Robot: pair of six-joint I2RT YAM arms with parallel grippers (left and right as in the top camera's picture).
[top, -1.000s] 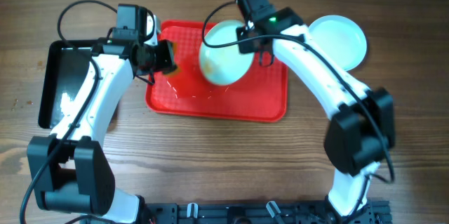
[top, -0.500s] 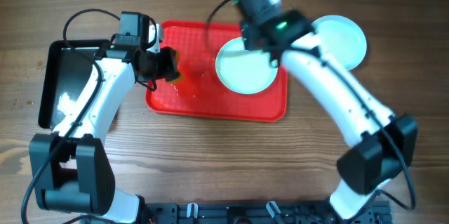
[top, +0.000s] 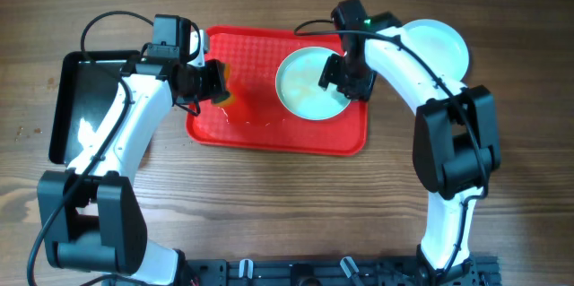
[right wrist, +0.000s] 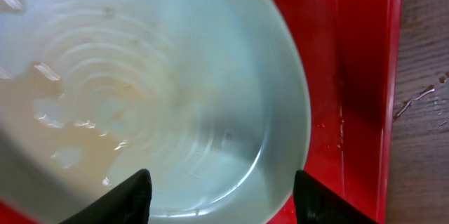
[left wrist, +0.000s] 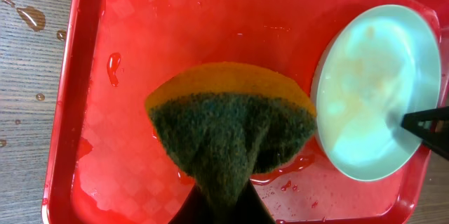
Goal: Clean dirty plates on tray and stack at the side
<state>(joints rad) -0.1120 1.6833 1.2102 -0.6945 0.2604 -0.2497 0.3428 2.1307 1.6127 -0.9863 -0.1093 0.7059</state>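
Lowered flat onto the red tray [top: 269, 138], the plate [top: 305, 84] is overhung by the spread right end effector [right wrist: 221, 196], elbow folded back; a sponge [left wrist: 231, 126] is pinched in the left end effector [top: 215, 84].

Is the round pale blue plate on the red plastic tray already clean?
No, the pale blue plate on the red tray shows faint orange smears across its whitish centre.

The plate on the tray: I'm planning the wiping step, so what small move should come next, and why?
Probably slide the left gripper with its sponge sideways onto the plate. The plate lies flat on the tray, faintly orange-smeared; the sponge hangs beside it, not touching, and the right gripper is open over its rim.
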